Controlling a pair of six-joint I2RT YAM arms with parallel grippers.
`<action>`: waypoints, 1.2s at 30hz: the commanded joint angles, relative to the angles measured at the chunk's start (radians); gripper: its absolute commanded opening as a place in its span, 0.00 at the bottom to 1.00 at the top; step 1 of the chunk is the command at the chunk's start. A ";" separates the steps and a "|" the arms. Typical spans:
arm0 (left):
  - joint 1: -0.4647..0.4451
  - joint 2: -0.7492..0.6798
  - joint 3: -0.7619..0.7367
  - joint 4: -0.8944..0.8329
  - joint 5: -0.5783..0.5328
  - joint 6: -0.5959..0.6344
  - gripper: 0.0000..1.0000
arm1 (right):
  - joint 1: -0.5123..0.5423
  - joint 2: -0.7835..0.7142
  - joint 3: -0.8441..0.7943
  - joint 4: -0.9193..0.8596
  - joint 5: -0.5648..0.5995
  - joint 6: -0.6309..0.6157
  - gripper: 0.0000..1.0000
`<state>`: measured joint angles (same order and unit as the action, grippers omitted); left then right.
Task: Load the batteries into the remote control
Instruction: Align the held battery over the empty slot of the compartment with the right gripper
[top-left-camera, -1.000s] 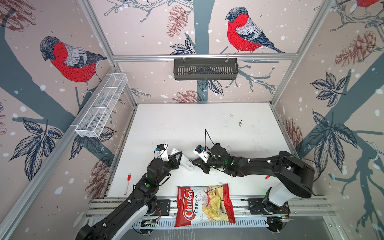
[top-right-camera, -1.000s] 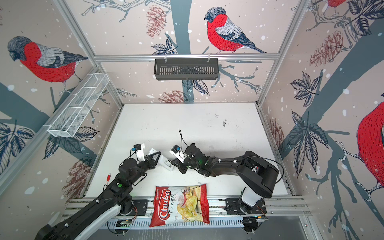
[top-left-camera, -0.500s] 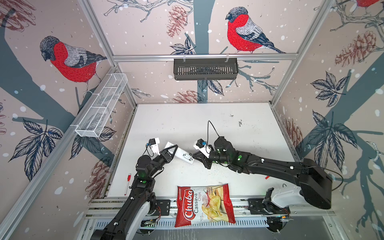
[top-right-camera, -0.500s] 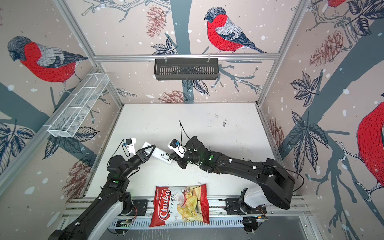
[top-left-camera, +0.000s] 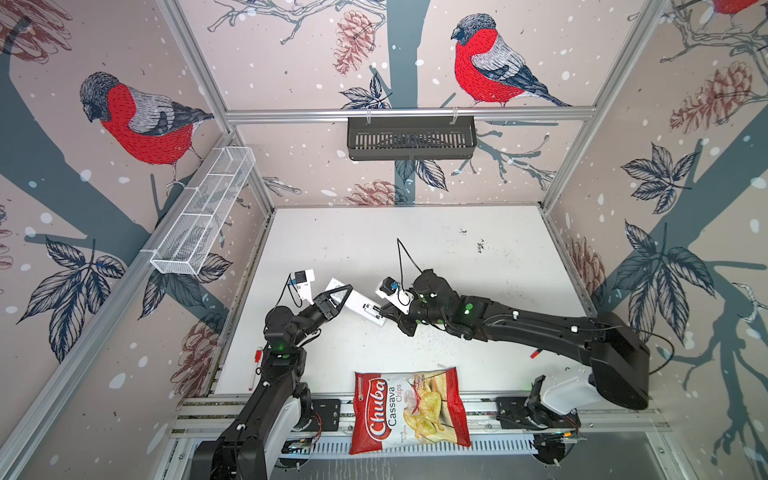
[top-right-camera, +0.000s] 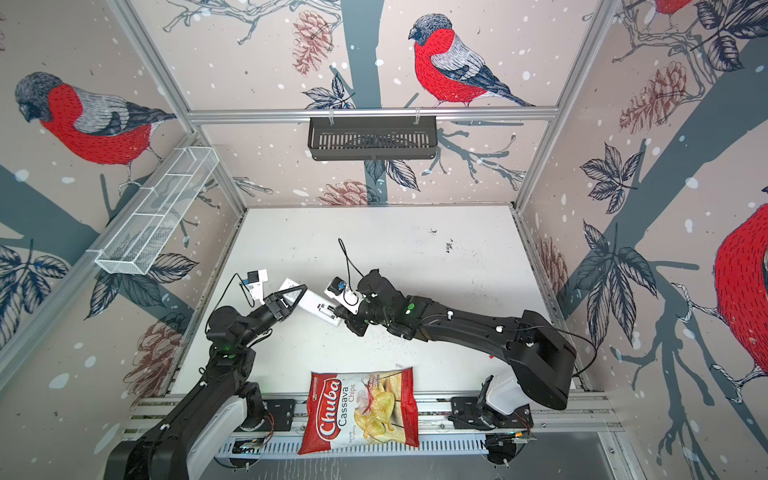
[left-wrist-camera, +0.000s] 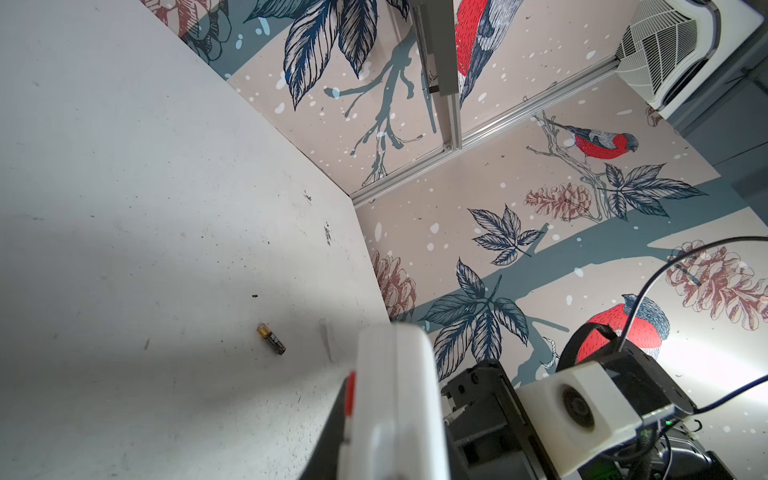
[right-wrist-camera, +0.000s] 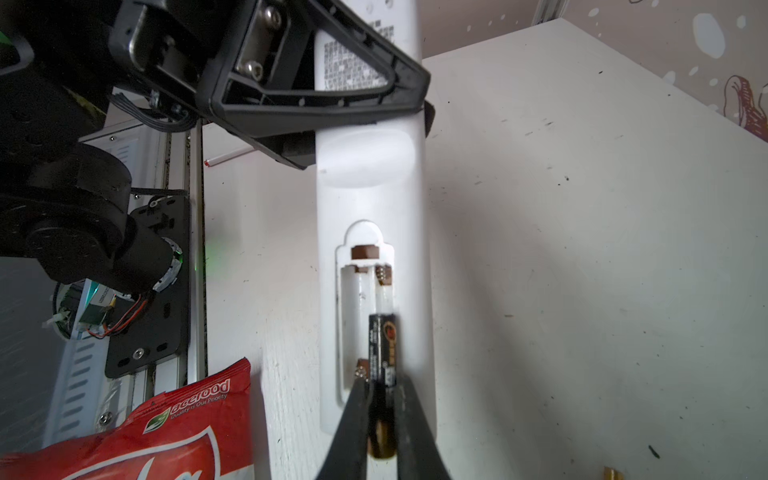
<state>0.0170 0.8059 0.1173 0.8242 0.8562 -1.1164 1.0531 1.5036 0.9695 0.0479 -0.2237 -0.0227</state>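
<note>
Right wrist view: the right jaws are clenched on a battery (right-wrist-camera: 382, 345). Its rear, gold-capped half is pinched between the two dark fingers (right-wrist-camera: 353, 415), and its dark front half juts out ahead of them. That front half lies along one of the two slots of the open compartment (right-wrist-camera: 361, 266) in the back of the remote control (right-wrist-camera: 370, 187). It is not yet fully seated. The neighbouring slot shows only its white trough.

The left jaws grasp the remote control across its width near the far end, well apart from the compartment. In both top views the remote control (top-left-camera: 357, 305) (top-right-camera: 311, 307) spans between the two arms over the white surface (top-left-camera: 436, 249).

In the left wrist view a second battery (left-wrist-camera: 271, 339) lies on the surface, beyond the remote control's end. A chips bag (top-left-camera: 409, 409) rests at the near edge.
</note>
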 joint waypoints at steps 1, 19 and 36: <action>0.008 0.000 0.000 0.049 0.015 0.000 0.00 | 0.015 0.018 0.020 -0.027 0.046 -0.008 0.06; 0.035 0.023 -0.006 0.076 0.023 -0.011 0.00 | 0.109 0.104 0.129 -0.119 0.321 -0.031 0.06; 0.048 0.021 -0.005 0.090 0.050 -0.036 0.00 | 0.145 0.194 0.202 -0.161 0.564 -0.013 0.05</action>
<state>0.0647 0.8314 0.1036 0.8188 0.8169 -1.0992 1.2026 1.6936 1.1851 -0.0952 0.2268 -0.0296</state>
